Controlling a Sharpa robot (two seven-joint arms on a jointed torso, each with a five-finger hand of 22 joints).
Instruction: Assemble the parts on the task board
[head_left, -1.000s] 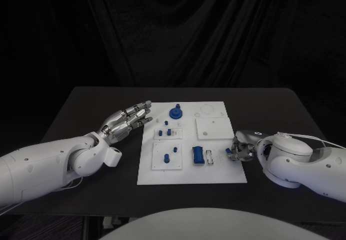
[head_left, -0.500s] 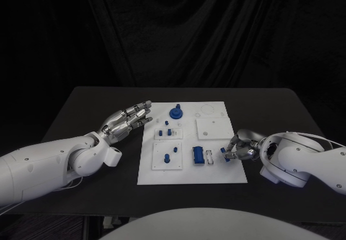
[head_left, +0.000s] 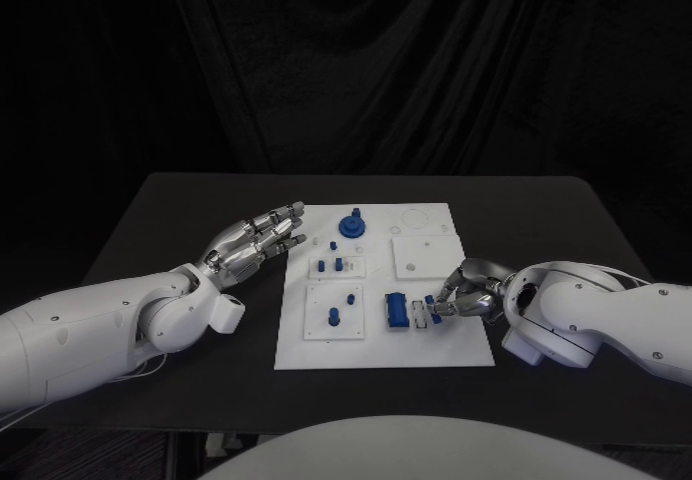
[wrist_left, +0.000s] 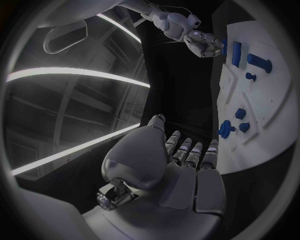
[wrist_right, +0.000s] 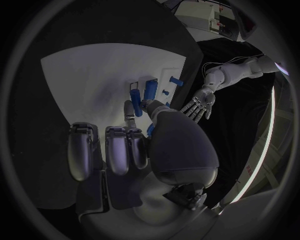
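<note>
Pinching a small blue part (head_left: 431, 303) between its fingertips, the right hand (head_left: 464, 293) hangs over the task board (head_left: 447, 345), the upright blue block (head_left: 395, 309) just beside it toward the left hand (head_left: 257, 241), which hovers open, well apart.

Task board (head_left: 378, 350) plain white, no pattern. Parts all blue: round knobbed part (head_left: 352, 224), small pegs (head_left: 336, 265), peg part (head_left: 333, 317), rectangular block (head_left: 395, 310). Table (head_left: 173, 210) matte black, black curtain (head_left: 375, 90) behind. Both arms white; left robot hand (head_left: 257, 240) and right robot hand (head_left: 467, 292) silver.
</note>
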